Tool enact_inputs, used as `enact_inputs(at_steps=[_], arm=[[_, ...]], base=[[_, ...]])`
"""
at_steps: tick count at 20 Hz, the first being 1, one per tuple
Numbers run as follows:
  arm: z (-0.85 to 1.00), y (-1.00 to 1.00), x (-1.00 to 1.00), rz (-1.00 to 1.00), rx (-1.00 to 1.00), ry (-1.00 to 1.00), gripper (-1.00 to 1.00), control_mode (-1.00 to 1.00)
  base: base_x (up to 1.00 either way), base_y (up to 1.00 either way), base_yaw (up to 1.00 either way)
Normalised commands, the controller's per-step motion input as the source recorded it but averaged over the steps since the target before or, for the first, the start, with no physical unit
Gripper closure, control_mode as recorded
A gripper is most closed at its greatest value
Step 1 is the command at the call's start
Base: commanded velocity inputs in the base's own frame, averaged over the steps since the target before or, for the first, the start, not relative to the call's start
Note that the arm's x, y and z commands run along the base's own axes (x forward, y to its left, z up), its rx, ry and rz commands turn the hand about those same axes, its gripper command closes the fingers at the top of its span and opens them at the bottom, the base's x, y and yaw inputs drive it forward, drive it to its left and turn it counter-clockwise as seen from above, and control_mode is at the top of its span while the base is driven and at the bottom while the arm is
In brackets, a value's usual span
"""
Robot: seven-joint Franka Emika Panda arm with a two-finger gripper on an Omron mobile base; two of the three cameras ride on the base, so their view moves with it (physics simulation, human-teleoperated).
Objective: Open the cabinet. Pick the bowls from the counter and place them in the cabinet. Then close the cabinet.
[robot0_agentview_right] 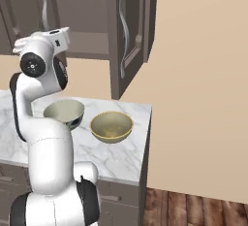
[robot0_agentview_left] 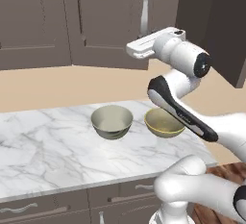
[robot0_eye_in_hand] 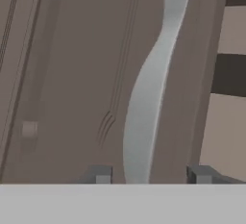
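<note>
The cabinet's left door (robot0_agentview_left: 105, 26) is partly open, and its silver bar handle (robot0_eye_in_hand: 144, 103) runs up between my fingertips (robot0_eye_in_hand: 99, 175) without touching either one. My gripper (robot0_eye_in_hand: 150, 175) is open around the handle's lower end; the white hand (robot0_agentview_left: 144, 45) is up against that door. The right door (robot0_agentview_right: 133, 21) stands swung out, showing the shelf (robot0_agentview_right: 87, 43). On the counter (robot0_agentview_left: 48, 146) below sit the two bowls side by side: the pale grey-cream bowl (robot0_agentview_left: 112, 121) on the left and the mustard-yellow bowl (robot0_agentview_left: 164, 123) on the right, partly behind my forearm.
A panelled grey-brown wall cabinet (robot0_agentview_left: 29, 21) adjoins on the left. Drawers with horizontal handles (robot0_agentview_left: 48, 209) run under the counter. The counter ends at its right edge (robot0_agentview_right: 147, 137), beyond which are a beige wall and wooden floor (robot0_agentview_right: 193, 205). The open door juts out above the yellow bowl.
</note>
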Motion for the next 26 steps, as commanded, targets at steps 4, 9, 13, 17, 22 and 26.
enact_inputs(at_steps=[4, 9, 13, 17, 22, 26], arm=[[-0.01, 1.0, -0.99, 0.0, -0.15, 0.18, 1.0, -1.0], [-0.27, 1.0, -0.8, 0.0, -0.08, 0.13, 1.0, -1.0], [-0.73, 1.0, -0.68, 0.0, -0.04, 0.02, 1.0, -1.0], [-0.13, 0.32, -0.29, -0.01, 0.02, -0.01, -1.0, -1.0], [0.72, -0.95, -0.29, 0.0, 0.12, 0.0, -1.0, -1.0], [0.29, -0.71, -0.11, 0.0, 0.15, 0.15, -1.0, -1.0]], base=[[0.0, 0.0, 0.0], [0.0, 0.0, 0.0], [0.0, 0.0, 0.0], [0.0, 0.0, 0.0], [0.0, 0.0, 0.0], [0.0, 0.0, 0.0]])
